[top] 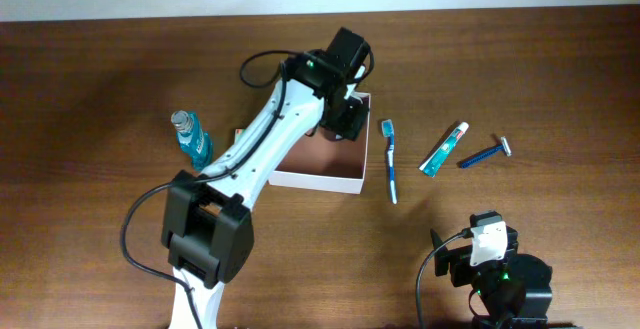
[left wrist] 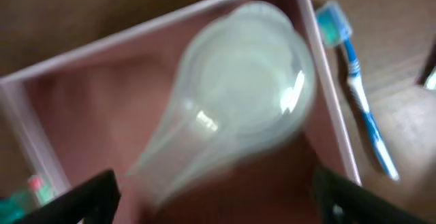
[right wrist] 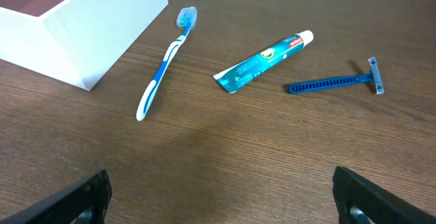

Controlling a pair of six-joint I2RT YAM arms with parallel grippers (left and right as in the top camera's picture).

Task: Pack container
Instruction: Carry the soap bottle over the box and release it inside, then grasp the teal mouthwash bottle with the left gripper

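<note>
The container [top: 316, 180] is a square white-walled box with a pinkish inside at mid-table. My left gripper [top: 345, 119] hangs over its far right corner. In the left wrist view the jaws [left wrist: 218, 209] are wide apart, with a blurred clear plastic cup-like item [left wrist: 238, 81] lying inside the container [left wrist: 328, 108] just beyond them. My right gripper [right wrist: 225, 197] is open and empty over bare wood at the front right. A blue-and-white toothbrush [top: 389, 159], a toothpaste tube [top: 444, 149] and a blue razor [top: 486, 153] lie right of the box.
A blue mouthwash bottle [top: 190, 135] stands left of the box. A small green packet [left wrist: 30, 191] shows by the box's left corner. The right wrist view shows the box's wall [right wrist: 102, 26], the toothbrush [right wrist: 160, 74], toothpaste [right wrist: 262, 62] and razor [right wrist: 334, 83].
</note>
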